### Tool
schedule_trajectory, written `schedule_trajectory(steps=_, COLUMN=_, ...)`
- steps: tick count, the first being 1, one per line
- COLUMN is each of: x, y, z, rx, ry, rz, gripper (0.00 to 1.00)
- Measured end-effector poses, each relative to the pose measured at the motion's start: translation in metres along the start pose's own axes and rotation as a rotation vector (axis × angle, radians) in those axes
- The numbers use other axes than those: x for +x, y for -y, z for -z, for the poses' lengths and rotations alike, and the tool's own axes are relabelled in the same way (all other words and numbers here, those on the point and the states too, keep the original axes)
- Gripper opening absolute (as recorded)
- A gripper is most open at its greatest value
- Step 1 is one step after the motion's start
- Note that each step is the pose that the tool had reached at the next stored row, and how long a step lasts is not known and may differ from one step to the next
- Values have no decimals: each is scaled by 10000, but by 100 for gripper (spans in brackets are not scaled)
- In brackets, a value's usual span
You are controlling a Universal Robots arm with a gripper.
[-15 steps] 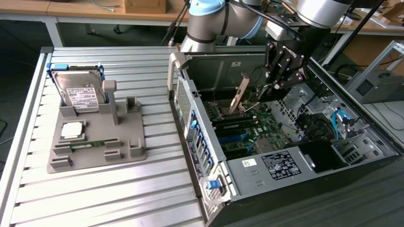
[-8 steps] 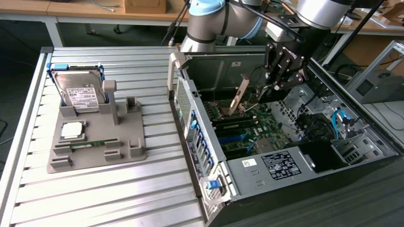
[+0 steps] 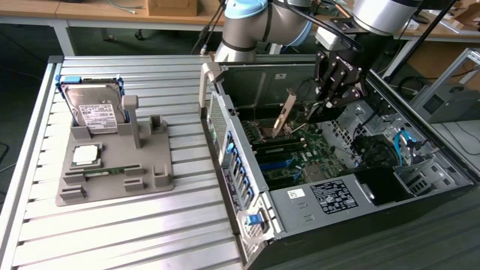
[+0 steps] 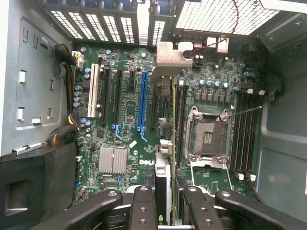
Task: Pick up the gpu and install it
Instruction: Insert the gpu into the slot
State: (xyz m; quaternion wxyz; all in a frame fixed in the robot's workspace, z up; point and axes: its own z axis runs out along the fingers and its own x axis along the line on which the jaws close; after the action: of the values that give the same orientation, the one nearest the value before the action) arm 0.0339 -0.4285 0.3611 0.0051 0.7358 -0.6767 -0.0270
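So the gpu (image 3: 284, 115) is a thin flat dark card. It sits inside the open computer case (image 3: 251, 228), up over the green motherboard (image 3: 294, 164) and leaning a bit in the exterior view. From the wrist view it's edge-on, just a narrow strip (image 4: 165, 132) with its bent silver metal bracket at the far end. It runs between the long blue slot (image 4: 142, 100) and the square metal-framed CPU socket (image 4: 207, 136). Can't tell if its edge touches the board. The gripper (image 3: 327, 107) has its black jaws clamped on the near end of the card (image 4: 168, 201). There's also a small finned silver heatsink (image 4: 113, 160) near the blue slot. Well off to the exterior view's left, on the ribbed aluminium tabletop (image 3: 112, 230), a matte gray moulded holder (image 3: 159, 175) props up a shiny hard drive (image 3: 96, 109) with a white label. A skinny green memory stick (image 3: 112, 170) lies flat in the holder.
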Motion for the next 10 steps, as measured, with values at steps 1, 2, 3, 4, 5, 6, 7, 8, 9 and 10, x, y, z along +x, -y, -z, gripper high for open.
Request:
schedule_trajectory(steps=1, x=2, y=-1, z=0, rx=0, ry=0, rz=0, gripper=27)
schedule_trajectory(steps=2, x=4, y=-1, z=-1, rx=0, ry=0, rz=0, gripper=27)
schedule_trajectory(steps=3, x=6, y=-2, z=-1, rx=0, ry=0, rz=1, gripper=27)
schedule_trajectory(steps=4, x=7, y=-3, z=-1, rx=0, ry=0, rz=1, gripper=27)
schedule_trajectory(steps=5, x=8, y=-6, z=-2, rx=0, ry=0, rz=0, gripper=27)
schedule_trajectory(steps=6, x=9, y=-8, z=-3, rx=0, ry=0, rz=0, gripper=27)
schedule_trajectory(steps=7, x=9, y=-14, z=-3, rx=0, ry=0, rz=0, gripper=27)
schedule_trajectory(steps=8, x=10, y=-19, z=-4, rx=0, ry=0, rz=0, gripper=27)
schedule_trajectory(steps=9, x=11, y=-27, z=-5, rx=0, ry=0, rz=0, gripper=27)
schedule_trajectory(steps=10, x=11, y=-34, z=-6, rx=0, ry=0, rz=0, gripper=27)
